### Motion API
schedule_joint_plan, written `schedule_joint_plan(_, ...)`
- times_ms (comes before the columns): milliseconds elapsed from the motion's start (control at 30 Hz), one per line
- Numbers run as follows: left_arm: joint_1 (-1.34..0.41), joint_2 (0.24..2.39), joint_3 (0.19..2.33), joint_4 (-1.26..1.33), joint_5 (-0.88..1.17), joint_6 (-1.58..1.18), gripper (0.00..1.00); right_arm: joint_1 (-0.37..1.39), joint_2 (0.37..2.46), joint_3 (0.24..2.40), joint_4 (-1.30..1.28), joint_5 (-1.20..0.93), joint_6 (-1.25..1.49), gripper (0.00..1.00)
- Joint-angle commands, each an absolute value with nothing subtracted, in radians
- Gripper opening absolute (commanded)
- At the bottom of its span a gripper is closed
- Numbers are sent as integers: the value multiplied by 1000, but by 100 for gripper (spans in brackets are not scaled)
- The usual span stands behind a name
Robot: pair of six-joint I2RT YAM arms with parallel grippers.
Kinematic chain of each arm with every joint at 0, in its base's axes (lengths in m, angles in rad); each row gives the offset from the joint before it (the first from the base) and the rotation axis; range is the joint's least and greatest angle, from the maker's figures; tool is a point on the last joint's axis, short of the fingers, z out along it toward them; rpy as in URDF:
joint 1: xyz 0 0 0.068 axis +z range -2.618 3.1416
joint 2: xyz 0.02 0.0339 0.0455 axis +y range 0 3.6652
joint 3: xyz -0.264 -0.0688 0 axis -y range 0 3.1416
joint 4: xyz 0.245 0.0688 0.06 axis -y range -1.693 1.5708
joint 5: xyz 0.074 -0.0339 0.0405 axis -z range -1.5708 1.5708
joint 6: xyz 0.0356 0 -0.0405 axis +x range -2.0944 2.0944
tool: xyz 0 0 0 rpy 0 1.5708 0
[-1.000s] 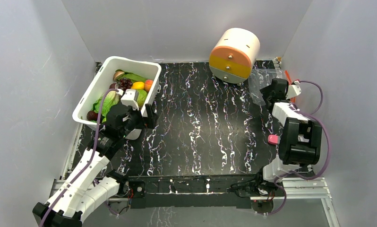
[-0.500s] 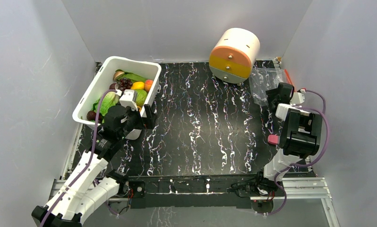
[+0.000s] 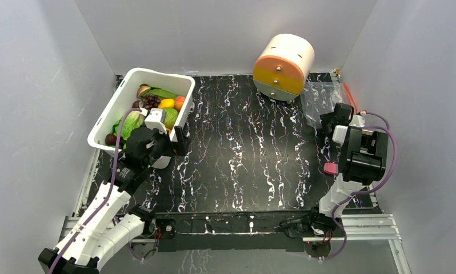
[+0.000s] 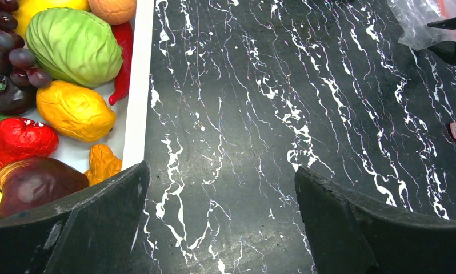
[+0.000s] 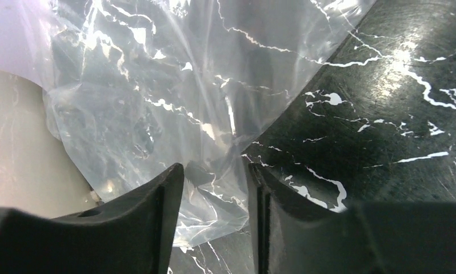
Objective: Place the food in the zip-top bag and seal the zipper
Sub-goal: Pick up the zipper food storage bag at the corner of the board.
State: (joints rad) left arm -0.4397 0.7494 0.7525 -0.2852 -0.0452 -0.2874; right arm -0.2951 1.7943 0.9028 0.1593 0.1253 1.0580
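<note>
Currently you are reading one bench lot, every place taken from the drum-shaped drawer unit at the back.

Item 1: zip-top bag. Clear, glossy, crinkled film, lying flat on the bench just right of the drum. Its zipper, a thin orange-red strip, is running along the edge farthest from the drum, with its long axis pointing from the arms' side toward the back wall. You cannot tell whether it is sealed.

Item 2: right end effector. It is sitting at the bag's near edge, right of the drum. Its black fingers are standing partly apart, and a fold of film is lying in the narrow gap, not visibly pinched. This arm is by far the nearer, and the bag is lying straight ahead of its tips. The coming move is probably turning on that fold.

Item 3: food. It is resting well left of the drum inside the white bin, with none in the bag. You are counting a ribbed green cabbage, a beaded purple grape bunch, a dimpled yellow oval fruit and a smooth dark round fruit.

Item 4: left end effector. It is spread wide and holding nothing, straddling the bin's drum-side wall.
</note>
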Motion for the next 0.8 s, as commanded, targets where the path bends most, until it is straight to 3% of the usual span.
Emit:
schedule_joint_plan(0, -433, 744, 747, -271, -49, -273, 98, -308, 1795, 920, 195, 127, 1027, 37)
schedule_joint_plan(267, -433, 742, 748, -271, -43, -267, 98, -310, 1733, 859, 239, 69, 1006, 12)
schedule_joint_plan(400, -433, 740, 751, -274, -38, -263, 98, -309, 1656, 811, 235, 43, 995, 10)
schedule_joint_plan(533, -433, 744, 746, -265, -14, -259, 98, -310, 1571, 758, 215, 35, 938, 0)
schedule_joint_plan(767, -433, 773, 748, -273, 10, -253, 98, -308, 1246, 613, 25, -63, 791, 0)
